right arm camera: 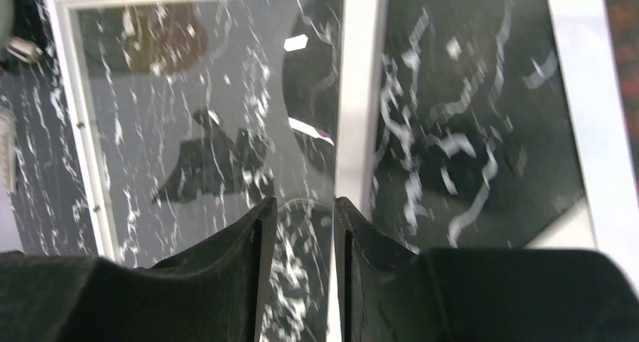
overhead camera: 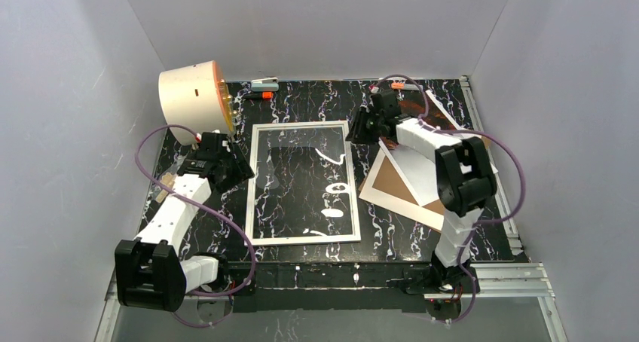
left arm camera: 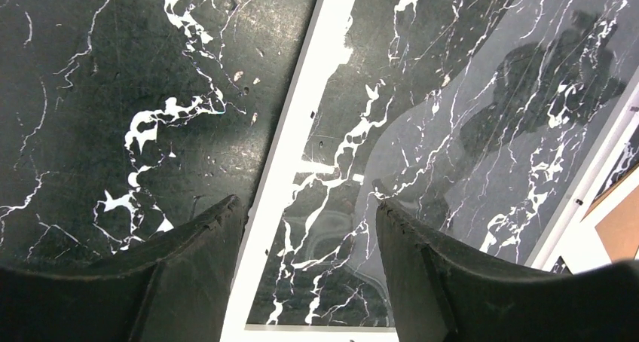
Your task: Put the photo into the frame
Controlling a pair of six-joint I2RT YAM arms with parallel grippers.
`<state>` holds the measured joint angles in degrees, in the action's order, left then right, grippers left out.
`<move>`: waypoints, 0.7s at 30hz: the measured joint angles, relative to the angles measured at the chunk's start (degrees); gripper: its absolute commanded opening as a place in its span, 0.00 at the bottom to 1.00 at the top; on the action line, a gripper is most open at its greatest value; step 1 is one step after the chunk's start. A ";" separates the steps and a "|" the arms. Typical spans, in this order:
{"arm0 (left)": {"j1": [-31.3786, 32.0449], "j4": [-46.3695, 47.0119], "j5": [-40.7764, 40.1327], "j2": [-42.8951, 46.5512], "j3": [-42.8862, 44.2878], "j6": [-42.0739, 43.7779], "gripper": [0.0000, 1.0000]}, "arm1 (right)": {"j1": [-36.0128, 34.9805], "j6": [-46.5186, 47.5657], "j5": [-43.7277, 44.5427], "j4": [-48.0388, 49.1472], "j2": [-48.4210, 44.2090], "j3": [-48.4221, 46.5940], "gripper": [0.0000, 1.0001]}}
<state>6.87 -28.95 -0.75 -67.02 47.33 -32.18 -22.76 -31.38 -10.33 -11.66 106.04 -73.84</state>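
Top external view is showing the frame (overhead camera: 304, 239) lying flat mid-bench with nothing loaded. The photo (overhead camera: 414, 103) is sitting far right, well apart, partly under the right arm. Left end effector (left arm camera: 307, 203) is hovering spread over the frame's left rail, holding nothing. Right end effector (right arm camera: 303, 203) is nearly pressed together at the right rail; cannot tell whether it is pinching. Judgement: frame-preparation step; next move is calling for fetching the photo. Black marbled bench (overhead camera: 392, 236) is reflecting glare; plain grey walls are enclosing it.

The frame (overhead camera: 301, 239) lies centred on the table (overhead camera: 392, 240). A backing board (overhead camera: 399, 190) lies right of it, a cylinder (overhead camera: 188, 101) behind-left.
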 measured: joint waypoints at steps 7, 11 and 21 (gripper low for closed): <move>0.00 2.36 0.28 -2.16 -2.80 -0.72 0.63 | -1.60 -1.27 -3.61 4.22 12.79 -11.58 0.41; 0.00 3.10 0.35 -2.23 -3.45 -1.07 0.63 | -2.34 -1.46 -3.65 5.09 17.53 -15.06 0.41; 0.00 3.72 0.35 -2.47 -3.89 -1.07 0.63 | -2.71 -1.64 -0.22 6.14 20.94 -18.03 0.45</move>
<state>6.87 -25.23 -0.40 -69.49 43.44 -33.26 -25.47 -33.01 -10.55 -5.52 126.98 -91.88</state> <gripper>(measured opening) 0.632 0.442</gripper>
